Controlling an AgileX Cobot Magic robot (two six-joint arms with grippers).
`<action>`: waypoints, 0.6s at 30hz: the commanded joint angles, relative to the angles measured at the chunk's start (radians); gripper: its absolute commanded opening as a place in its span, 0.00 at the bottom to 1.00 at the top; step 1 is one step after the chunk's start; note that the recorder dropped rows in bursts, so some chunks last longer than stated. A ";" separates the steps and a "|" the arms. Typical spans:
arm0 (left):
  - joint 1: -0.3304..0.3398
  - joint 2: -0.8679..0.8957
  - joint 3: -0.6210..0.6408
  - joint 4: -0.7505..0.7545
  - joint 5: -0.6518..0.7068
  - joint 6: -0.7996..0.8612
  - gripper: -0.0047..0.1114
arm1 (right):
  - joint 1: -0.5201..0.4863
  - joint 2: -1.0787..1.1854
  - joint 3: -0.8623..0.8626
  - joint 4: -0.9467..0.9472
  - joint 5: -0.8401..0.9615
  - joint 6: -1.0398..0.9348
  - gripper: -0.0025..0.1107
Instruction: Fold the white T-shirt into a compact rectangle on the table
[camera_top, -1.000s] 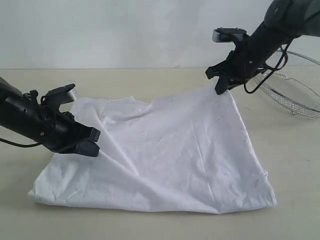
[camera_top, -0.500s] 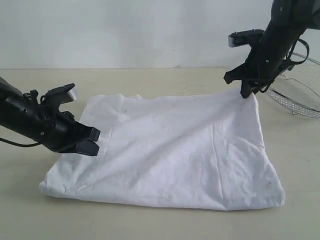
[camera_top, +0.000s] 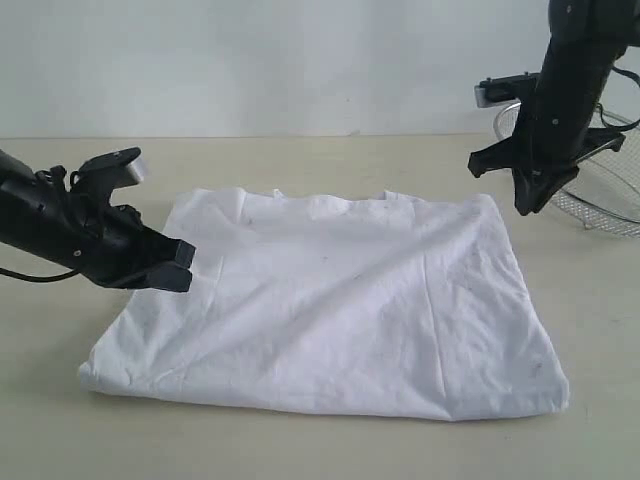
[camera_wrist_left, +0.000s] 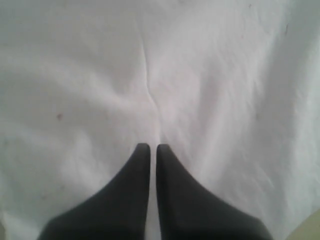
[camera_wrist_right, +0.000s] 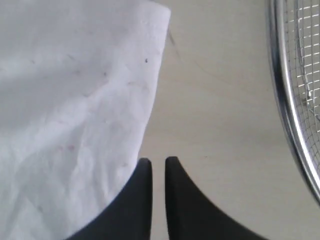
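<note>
White T-shirt (camera_top: 330, 300): is lying flat in a rough rectangle, plain side up, near the table's middle.
Table (camera_top: 300, 160): pale beige, is bearing the shirt.
Left gripper (camera_top: 183, 268): jaws are pressing together; tips are hanging over the shirt's left edge.
Right gripper (camera_top: 527, 207): jaws are standing almost together, empty, pointing down just beside the shirt's far right corner.
Wire basket (camera_top: 615, 200): is sitting behind the right gripper.

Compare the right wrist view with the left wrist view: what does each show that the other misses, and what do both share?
Only the right wrist view: the wire basket and a broad stretch of bare table beside the white T-shirt. Only the left wrist view: a long crease in the cloth running toward the jaws. Both: the white T-shirt and dark jaws nearly together.
</note>
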 joint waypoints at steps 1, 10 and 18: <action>0.002 -0.013 0.005 -0.003 0.008 0.019 0.08 | -0.008 -0.023 0.000 0.002 0.011 -0.035 0.02; 0.076 -0.013 0.001 -0.012 0.068 0.039 0.08 | -0.174 -0.142 0.202 0.401 0.011 -0.310 0.02; 0.080 0.032 -0.011 -0.156 0.180 0.184 0.08 | -0.333 -0.163 0.538 0.782 -0.099 -0.702 0.07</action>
